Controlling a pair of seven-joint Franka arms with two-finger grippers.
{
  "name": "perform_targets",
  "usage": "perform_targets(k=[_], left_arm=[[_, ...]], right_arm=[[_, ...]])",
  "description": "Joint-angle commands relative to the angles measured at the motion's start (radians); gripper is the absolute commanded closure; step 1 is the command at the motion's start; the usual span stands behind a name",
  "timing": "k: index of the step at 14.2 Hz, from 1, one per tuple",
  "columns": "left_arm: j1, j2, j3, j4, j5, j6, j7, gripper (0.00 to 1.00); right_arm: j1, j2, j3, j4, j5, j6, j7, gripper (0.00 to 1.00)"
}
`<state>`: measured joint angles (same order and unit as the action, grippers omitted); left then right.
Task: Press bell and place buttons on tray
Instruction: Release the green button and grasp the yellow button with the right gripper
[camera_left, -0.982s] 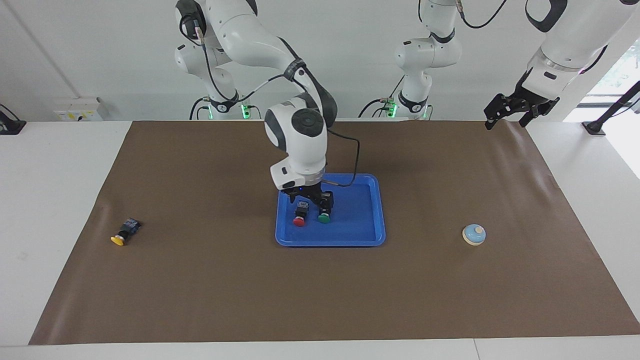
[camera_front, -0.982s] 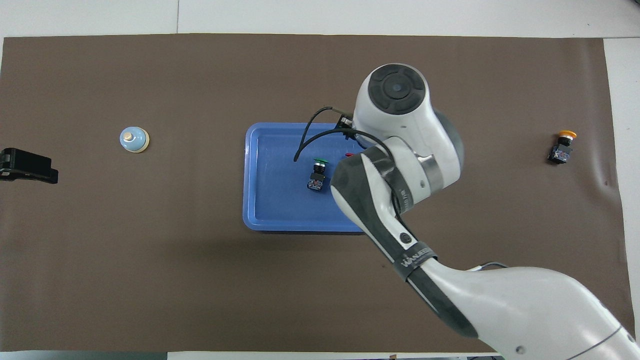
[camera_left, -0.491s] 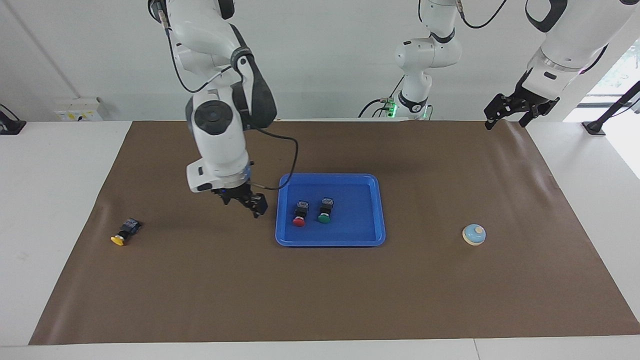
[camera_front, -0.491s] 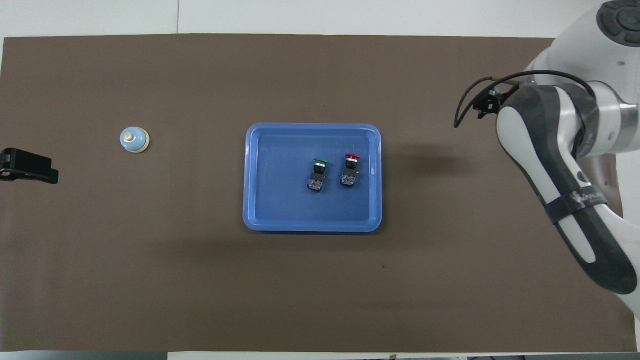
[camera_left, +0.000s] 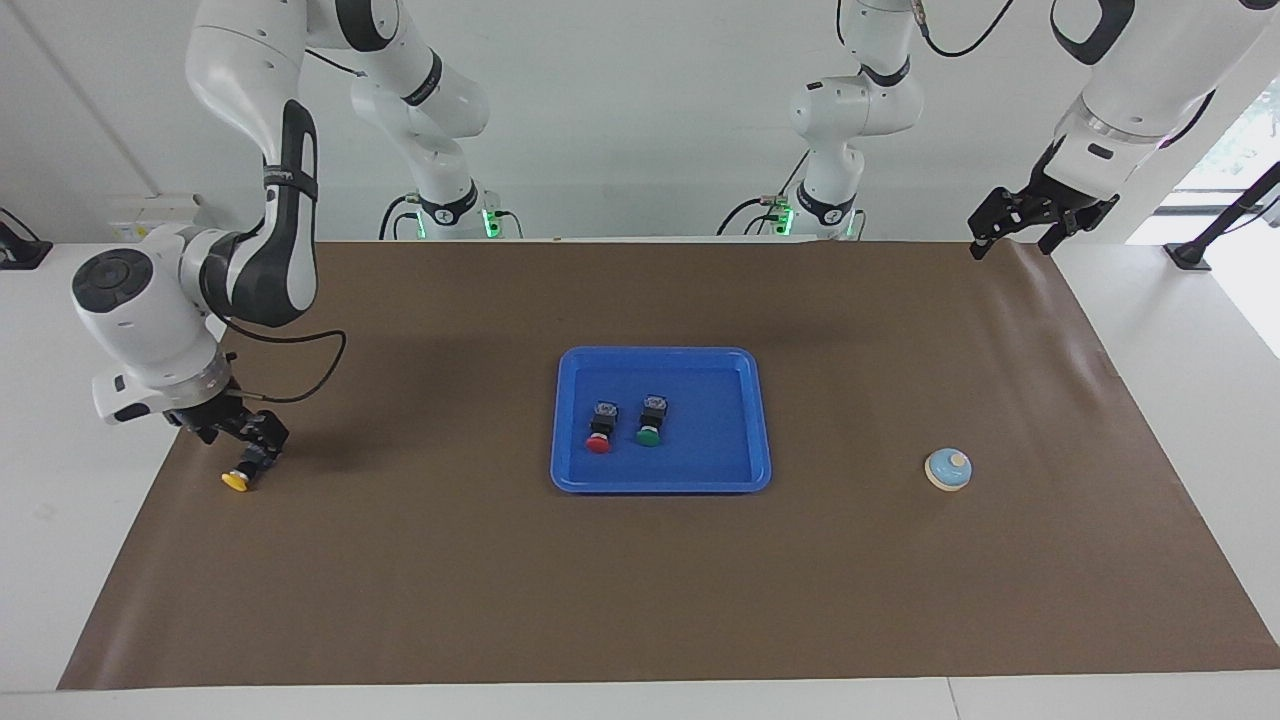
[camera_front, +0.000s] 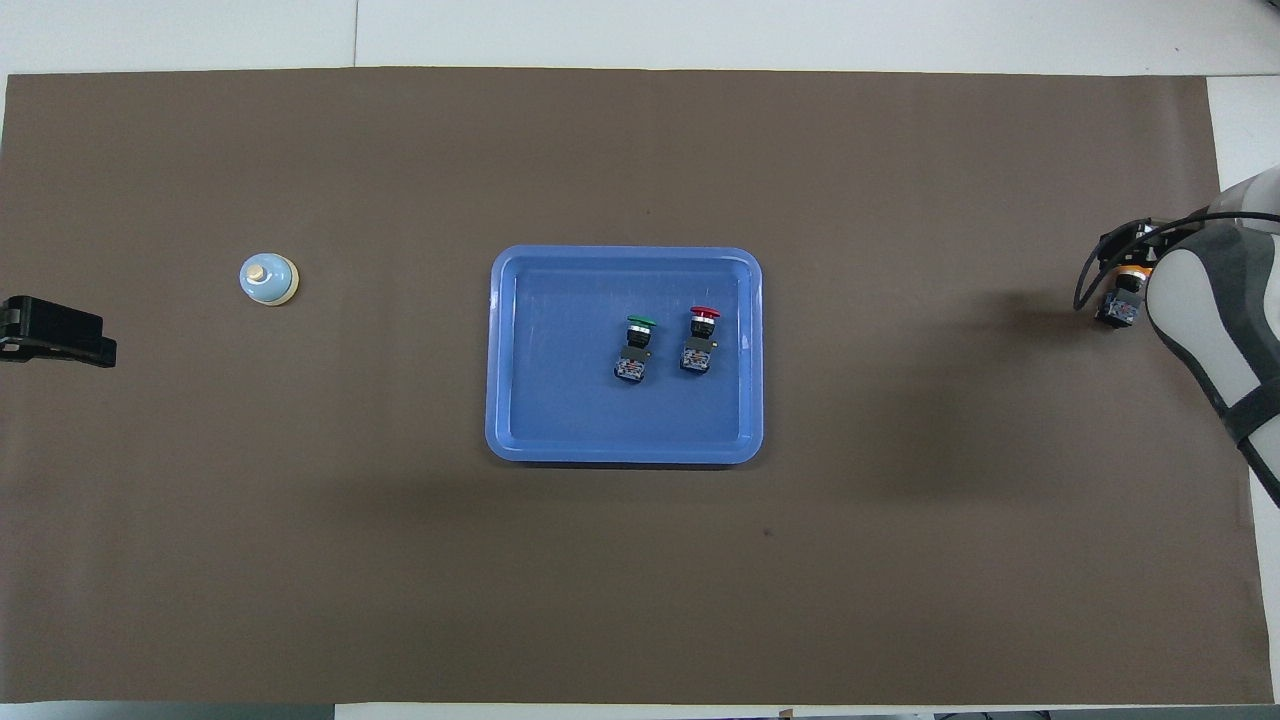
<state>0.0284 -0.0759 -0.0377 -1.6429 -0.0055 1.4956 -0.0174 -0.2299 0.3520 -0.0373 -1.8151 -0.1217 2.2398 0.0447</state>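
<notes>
Hovering low over the yellow button at the right arm's end of the brown mat, the right gripper has its fingers spread and grips nothing. Red button and green button lie side by side in the blue tray. Toward the left arm's end sits the bell. The left gripper waits open high over the middle of the mat's side edge at that end.

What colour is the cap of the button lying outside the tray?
Yellow cap, clearest in the facing view.
</notes>
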Motion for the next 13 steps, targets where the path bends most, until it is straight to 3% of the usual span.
perform_targets(k=[1, 4, 9, 10, 12, 13], left_arm=[[-0.001, -0.004, 0.005, 0.012, -0.011, -0.020, 0.008, 0.00], [-0.001, -0.004, 0.005, 0.012, -0.011, -0.021, 0.008, 0.00], [-0.001, -0.004, 0.005, 0.012, -0.011, -0.021, 0.008, 0.00], [-0.001, -0.004, 0.005, 0.012, -0.011, -0.021, 0.008, 0.00], [-0.001, -0.004, 0.005, 0.012, -0.011, -0.021, 0.008, 0.00], [-0.001, -0.004, 0.005, 0.012, -0.011, -0.021, 0.008, 0.00]], right_arm=[[-0.037, -0.010, 0.016, -0.087, -0.019, 0.101, -0.009, 0.00], [-0.059, 0.004, 0.017, -0.144, -0.018, 0.200, -0.006, 0.00], [-0.059, 0.008, 0.017, -0.164, -0.006, 0.216, -0.002, 0.00], [-0.059, 0.008, 0.017, -0.164, -0.006, 0.216, -0.002, 0.12], [-0.059, 0.008, 0.017, -0.168, -0.004, 0.216, -0.003, 0.51], [-0.057, 0.008, 0.017, -0.173, -0.004, 0.215, -0.008, 0.87]])
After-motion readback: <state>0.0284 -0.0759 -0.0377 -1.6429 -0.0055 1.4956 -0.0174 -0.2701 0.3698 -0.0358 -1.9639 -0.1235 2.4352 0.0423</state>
